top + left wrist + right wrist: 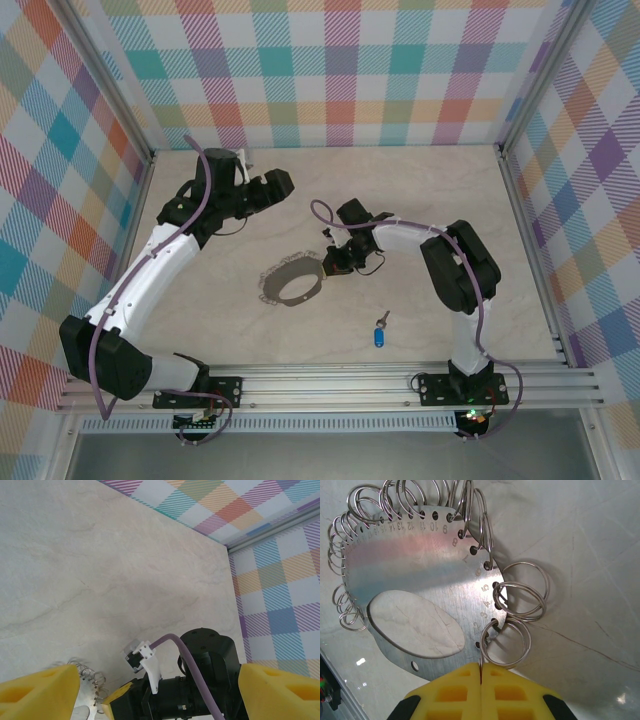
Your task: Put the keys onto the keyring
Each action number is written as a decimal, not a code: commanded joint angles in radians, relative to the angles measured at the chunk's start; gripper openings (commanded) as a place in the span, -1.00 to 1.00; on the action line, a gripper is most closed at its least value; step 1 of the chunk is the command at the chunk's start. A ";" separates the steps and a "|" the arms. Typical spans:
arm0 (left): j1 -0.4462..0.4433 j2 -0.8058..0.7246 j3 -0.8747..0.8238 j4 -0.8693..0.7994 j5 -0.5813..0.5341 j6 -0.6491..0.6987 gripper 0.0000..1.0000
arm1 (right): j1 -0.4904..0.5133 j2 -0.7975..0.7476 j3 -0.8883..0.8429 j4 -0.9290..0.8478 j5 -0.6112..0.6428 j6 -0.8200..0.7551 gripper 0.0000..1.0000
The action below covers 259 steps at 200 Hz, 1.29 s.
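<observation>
1 key [379, 336] with a blue head lies flat on the table [450, 200], near the front edge, between the 2 arm bases and well apart from the keyring [295, 285], which rests closer to the middle.

The right gripper [481, 692] has its yellow pads [452, 697] pressed fully together at the rim of the keyring. A thin metal edge, just where 1 of the small loops [520, 597] hangs, seems to go into the seam between them, so I judge that it pinches the keyring there. The left gripper [276, 187] hovers over the table beyond the keyring, with its fingers [40, 690] wide apart and nothing between them.

The keyring looks like a thin, flat, stiff sheet of polished metal. It is probably light but slippery, and the loops will swing and rattle when it moves. The rim is the good place to grip, because flat on the table it gives no other hold.

The key is very small and light. Its plastic head is the thicker and less slippery part, so I would take it there and leave the metal end free.
</observation>
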 commanded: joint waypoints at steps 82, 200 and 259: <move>0.005 -0.011 -0.004 0.014 0.016 0.010 0.67 | 0.005 -0.181 0.075 -0.017 -0.002 -0.051 -1.00; 0.008 0.056 0.032 -0.006 0.110 0.091 0.61 | -0.044 -0.323 0.217 -0.040 -0.054 -0.053 -1.00; 0.014 0.132 0.108 0.050 0.236 0.102 0.40 | -0.110 -0.364 0.349 -0.064 -0.125 -0.050 -1.00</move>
